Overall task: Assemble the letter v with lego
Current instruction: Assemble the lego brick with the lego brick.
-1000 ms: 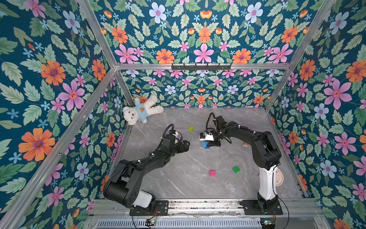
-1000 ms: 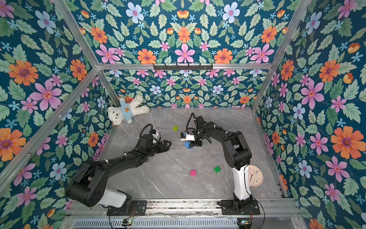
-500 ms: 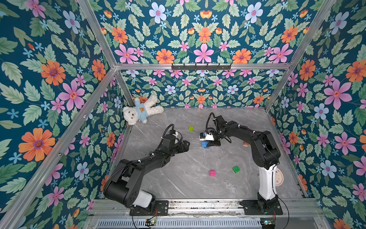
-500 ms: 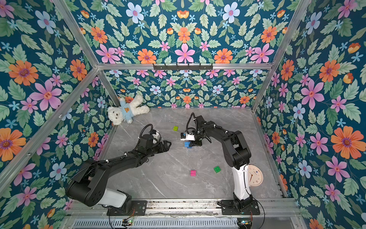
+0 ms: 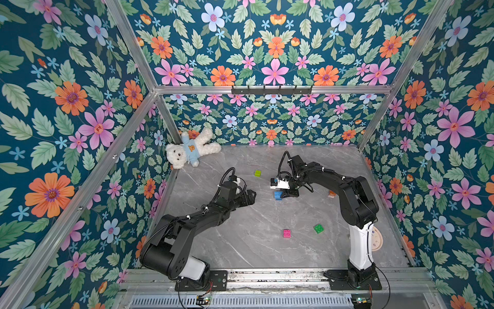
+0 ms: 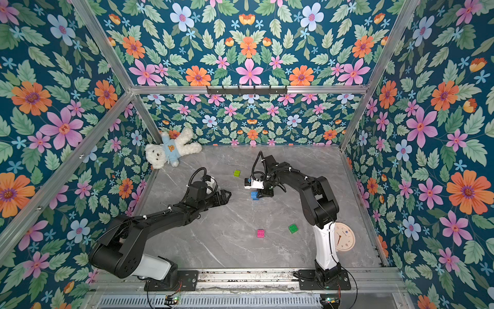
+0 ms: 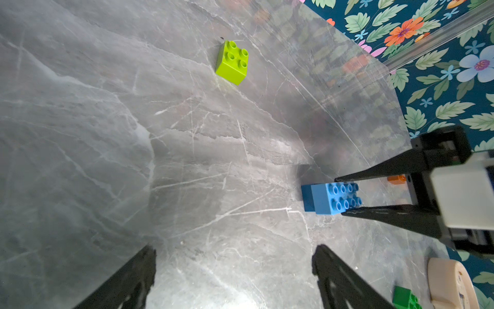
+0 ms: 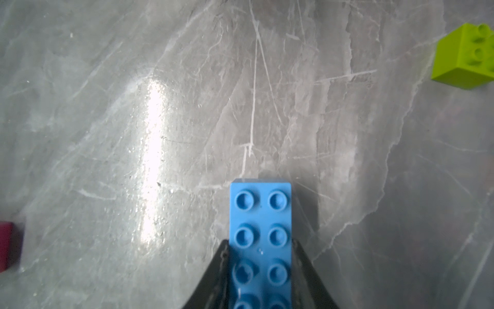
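Note:
My right gripper [image 8: 260, 244] is shut on a long light-blue lego brick [image 8: 260, 227], held low over the grey table near its middle [image 5: 278, 194]. The left wrist view shows its two fingers clamping the brick's long sides [image 7: 331, 198]. My left gripper [image 7: 234, 256] stands open and empty, a short way left of that brick [image 5: 250, 198]. Loose lego lies apart: a lime brick [image 5: 257, 173] further back, a pink brick [image 5: 286, 233] and a green brick [image 5: 318, 228] towards the front, an orange brick [image 5: 332, 193] beside the right arm. No letter v is in view.
A white teddy bear [image 5: 191, 151] lies in the back left corner. A round cream clock [image 6: 344, 236] sits by the right arm's base. Floral walls close the table [image 5: 240, 248] on three sides.

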You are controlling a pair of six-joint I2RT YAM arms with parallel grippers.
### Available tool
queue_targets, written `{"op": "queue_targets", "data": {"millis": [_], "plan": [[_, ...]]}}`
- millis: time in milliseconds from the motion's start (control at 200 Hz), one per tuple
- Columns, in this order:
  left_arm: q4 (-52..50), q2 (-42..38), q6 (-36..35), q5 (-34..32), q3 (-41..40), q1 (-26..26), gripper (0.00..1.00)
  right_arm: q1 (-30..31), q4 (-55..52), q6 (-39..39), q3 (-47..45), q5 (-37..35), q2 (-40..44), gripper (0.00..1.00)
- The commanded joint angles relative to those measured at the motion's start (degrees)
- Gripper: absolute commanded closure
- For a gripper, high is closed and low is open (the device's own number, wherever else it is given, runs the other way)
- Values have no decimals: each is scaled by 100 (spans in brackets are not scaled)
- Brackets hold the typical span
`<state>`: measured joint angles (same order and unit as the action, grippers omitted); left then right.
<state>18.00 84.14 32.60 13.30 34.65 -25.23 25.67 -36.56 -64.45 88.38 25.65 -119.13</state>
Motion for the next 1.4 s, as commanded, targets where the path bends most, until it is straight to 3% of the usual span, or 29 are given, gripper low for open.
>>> {"op": "queue_targets", "data": {"millis": [0, 590, 1125, 1260, 1355, 1395], "plan": [[-63, 20, -73, -49, 57, 10, 6, 76, -229, -16, 32, -60, -94, 93], [-82, 56, -105, -47, 68, 5, 6, 273, -850, -98, 493, -1074, -473, 94], [-91, 64, -113, -47, 69, 10, 5, 342, -1087, 1, 680, -893, -752, 94], [-62, 51, -100, -6, 68, 10, 5, 310, -702, 466, 598, -513, -489, 85], [-35, 31, -78, 45, 60, 9, 5, 316, -231, 756, 417, -412, -140, 64], [-20, 8, -74, 71, 52, 10, 5, 312, -80, 893, 383, -430, -32, 60]]}}
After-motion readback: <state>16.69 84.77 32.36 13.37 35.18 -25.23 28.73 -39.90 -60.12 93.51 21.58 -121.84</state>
